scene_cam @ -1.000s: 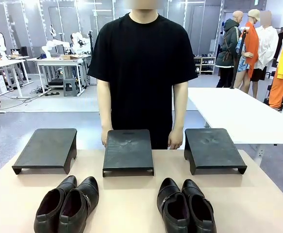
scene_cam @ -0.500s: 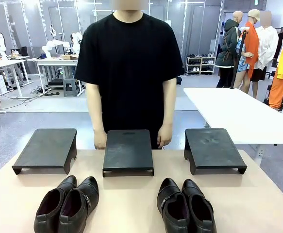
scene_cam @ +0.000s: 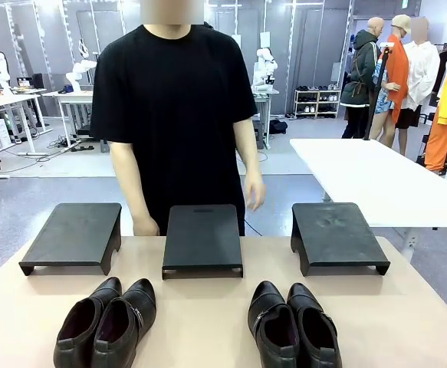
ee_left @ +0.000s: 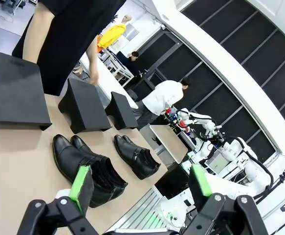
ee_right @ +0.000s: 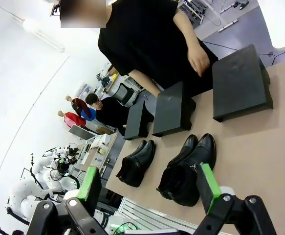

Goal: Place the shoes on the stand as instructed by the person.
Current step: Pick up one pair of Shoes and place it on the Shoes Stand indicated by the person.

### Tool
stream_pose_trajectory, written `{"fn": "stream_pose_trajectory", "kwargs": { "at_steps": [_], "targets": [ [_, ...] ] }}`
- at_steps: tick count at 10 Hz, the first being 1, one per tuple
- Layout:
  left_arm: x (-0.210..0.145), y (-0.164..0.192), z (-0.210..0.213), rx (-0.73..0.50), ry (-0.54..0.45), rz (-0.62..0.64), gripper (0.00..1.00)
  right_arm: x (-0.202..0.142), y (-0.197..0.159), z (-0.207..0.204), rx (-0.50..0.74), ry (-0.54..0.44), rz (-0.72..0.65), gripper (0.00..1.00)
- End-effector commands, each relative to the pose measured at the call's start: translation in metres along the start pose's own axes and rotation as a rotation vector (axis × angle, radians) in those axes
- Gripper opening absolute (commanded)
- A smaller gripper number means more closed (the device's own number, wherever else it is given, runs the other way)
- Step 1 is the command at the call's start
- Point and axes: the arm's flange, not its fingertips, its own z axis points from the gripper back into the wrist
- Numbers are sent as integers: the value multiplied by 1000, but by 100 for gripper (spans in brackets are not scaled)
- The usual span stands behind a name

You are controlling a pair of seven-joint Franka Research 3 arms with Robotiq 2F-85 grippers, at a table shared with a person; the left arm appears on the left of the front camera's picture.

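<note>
A: Black matte low stands, three in a row at the far side of the beige table. Shoes?

B: Both pairs sit on the tabletop, near side. The dark brown-black glossy leather pair with purplish lining is at left, the black glossy leather pair at right. Toes point to the person in the black T-shirt. Long axes run near-to-far, canted slightly inward.

A: Grippers?

B: Left gripper, right gripper: fingers spread, released.

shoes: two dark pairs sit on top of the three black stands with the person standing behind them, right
No. The left pair and the right pair sit on the table in front of the three black stands, not on top of them. The person does stand behind them. The front view shows this.
</note>
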Motion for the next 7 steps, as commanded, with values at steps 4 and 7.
{"fn": "stream_pose_trajectory", "kwargs": {
  "at_steps": [4,7],
  "targets": [
    [0,-1,1,-15,-2,-6,100,1,0,-1,6,-6,27,100],
    [0,-1,1,-15,-2,-6,100,1,0,-1,6,-6,27,100]
  ]
}}
